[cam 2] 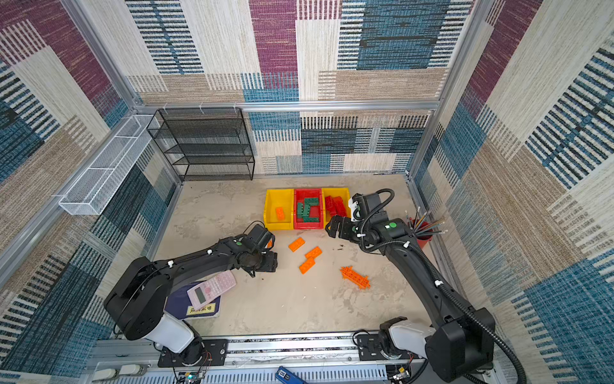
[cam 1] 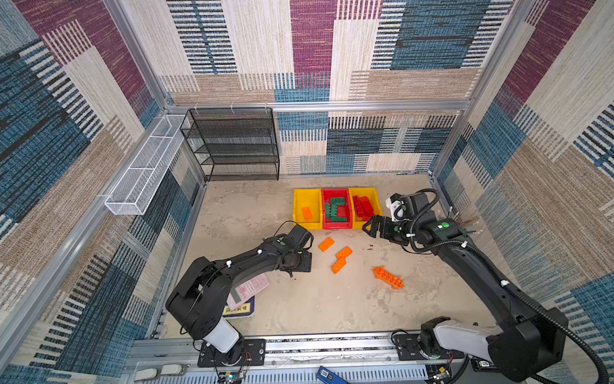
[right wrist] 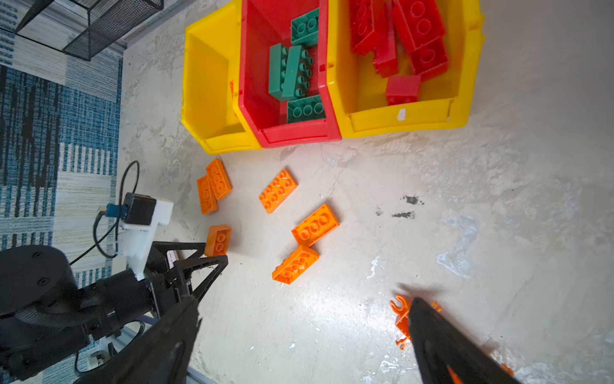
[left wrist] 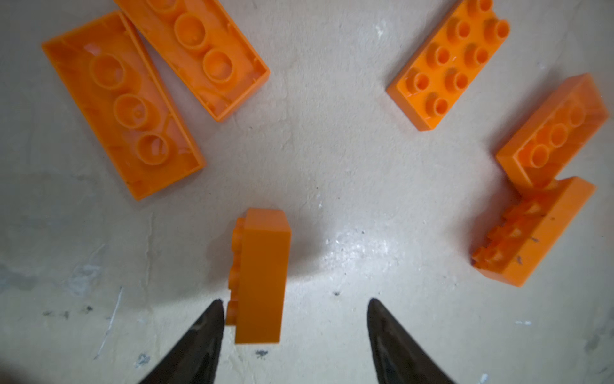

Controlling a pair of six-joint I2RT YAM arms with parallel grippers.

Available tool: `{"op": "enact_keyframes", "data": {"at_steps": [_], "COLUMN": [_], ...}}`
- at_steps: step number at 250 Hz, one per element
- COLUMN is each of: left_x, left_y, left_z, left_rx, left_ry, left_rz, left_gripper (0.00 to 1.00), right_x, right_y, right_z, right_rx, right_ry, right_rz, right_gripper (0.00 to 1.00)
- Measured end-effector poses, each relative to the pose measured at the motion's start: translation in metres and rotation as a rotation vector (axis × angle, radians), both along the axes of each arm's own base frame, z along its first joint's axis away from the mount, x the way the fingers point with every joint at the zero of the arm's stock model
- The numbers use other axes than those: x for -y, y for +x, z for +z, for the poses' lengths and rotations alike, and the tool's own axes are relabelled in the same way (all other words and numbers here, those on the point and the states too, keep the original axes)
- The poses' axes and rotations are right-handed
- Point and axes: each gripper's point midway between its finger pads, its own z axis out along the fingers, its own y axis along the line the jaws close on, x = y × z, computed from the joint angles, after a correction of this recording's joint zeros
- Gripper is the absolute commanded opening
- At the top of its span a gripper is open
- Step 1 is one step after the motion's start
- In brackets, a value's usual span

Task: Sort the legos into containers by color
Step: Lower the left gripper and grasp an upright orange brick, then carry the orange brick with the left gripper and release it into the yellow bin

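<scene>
A black wire-mesh shelf (cam 1: 232, 146) with four tiers stands in the back left corner of the bench (cam 1: 299, 309), against the back wall. A long white wire basket (cam 1: 146, 166) hangs on the left wall, above the bench's left edge. Near the front left corner a pink calculator (cam 2: 212, 287) lies face up on a dark blue booklet (cam 2: 186, 307) with a yellow label. By the right edge stands a red pencil cup (cam 2: 423, 237) full of pencils (cam 2: 428, 222). Dark smudges (right wrist: 410, 199) mark the pale bench surface. On the front rail sits a small blue object (cam 1: 327, 375), possibly an electronic device.
</scene>
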Motion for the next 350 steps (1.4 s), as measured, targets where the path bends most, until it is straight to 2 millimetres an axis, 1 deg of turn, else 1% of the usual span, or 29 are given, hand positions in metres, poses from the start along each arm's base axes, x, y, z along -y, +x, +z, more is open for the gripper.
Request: {"op": "enact_keyframes", "data": {"at_steps": [33, 45, 57, 65, 82, 92, 101, 151, 174, 184, 191, 204, 223, 235, 243, 263, 282, 303, 320, 350], "left_x": [-0.003, -0.004, -0.004, -0.004, -0.003, -0.002, -0.001, 0.005, 0.007, 0.008, 0.008, 0.008, 0.008, 0.008, 0.007, 0.009, 0.010, 0.013, 0.013, 0.007], "left_y": [0.001, 0.000, 0.000, 0.000, 0.001, 0.003, 0.004, 0.014, 0.017, 0.018, 0.019, 0.019, 0.019, 0.019, 0.021, 0.023, 0.026, 0.038, 0.054, 0.092], "left_z": [-0.010, -0.014, -0.017, -0.017, -0.016, -0.015, -0.013, -0.010, -0.011, -0.013, -0.014, -0.016, -0.020, -0.021, -0.021, -0.019, -0.013, 0.004, 0.022, 0.060], "left_rx": [-0.013, -0.022, -0.030, -0.031, -0.029, -0.024, -0.020, -0.014, -0.018, -0.023, -0.027, -0.036, -0.047, -0.049, -0.047, -0.046, -0.046, -0.019, 0.015, 0.093], "left_ry": [0.029, 0.037, 0.043, 0.044, 0.042, 0.039, 0.039, 0.051, 0.063, 0.070, 0.075, 0.084, 0.097, 0.106, 0.114, 0.119, 0.122, 0.113, 0.100, 0.070], "left_rz": [0.007, 0.007, 0.007, 0.007, 0.006, 0.006, 0.007, -0.010, -0.024, -0.031, -0.037, -0.042, -0.050, -0.058, -0.058, -0.063, -0.066, -0.060, -0.045, 0.014], "left_gripper": [0.62, 0.58, 0.57, 0.56, 0.49, 0.48, 0.45, 0.45, 0.36, 0.35, 0.32, 0.30, 0.24, 0.23, 0.20, 0.20, 0.20, 0.19, 0.19, 0.20], "right_x": [-0.010, -0.013, -0.016, -0.018, -0.020, -0.022, -0.022, -0.023, -0.023, -0.022, -0.022, -0.022, -0.021, -0.021, -0.022, -0.021, -0.020, -0.019, -0.018, -0.018], "right_y": [-0.008, -0.011, -0.013, -0.014, -0.017, -0.018, -0.018, -0.017, -0.016, -0.015, -0.014, -0.013, -0.010, -0.009, -0.008, -0.006, -0.004, -0.003, -0.001, 0.002], "right_z": [-0.003, -0.003, -0.004, -0.004, -0.005, -0.005, -0.006, -0.005, -0.005, -0.005, -0.005, -0.006, -0.005, -0.003, -0.002, 0.000, 0.001, 0.002, 0.003, 0.006], "right_rx": [-0.013, -0.018, -0.020, -0.020, -0.025, -0.028, -0.028, -0.022, -0.021, -0.020, -0.018, -0.019, -0.014, -0.012, -0.010, 0.000, 0.008, 0.013, 0.018, 0.030], "right_ry": [0.033, 0.043, 0.049, 0.053, 0.063, 0.067, 0.070, 0.076, 0.076, 0.070, 0.068, 0.064, 0.058, 0.058, 0.059, 0.053, 0.046, 0.041, 0.034, 0.028], "right_rz": [0.020, 0.028, 0.032, 0.034, 0.038, 0.039, 0.036, 0.033, 0.033, 0.027, 0.025, 0.022, 0.016, 0.016, 0.016, 0.013, 0.009, 0.005, 0.001, -0.002], "right_gripper": [1.00, 1.00, 1.00, 1.00, 1.00, 1.00, 1.00, 1.00, 1.00, 1.00, 1.00, 1.00, 1.00, 1.00, 1.00, 1.00, 1.00, 1.00, 0.99, 1.00]}}
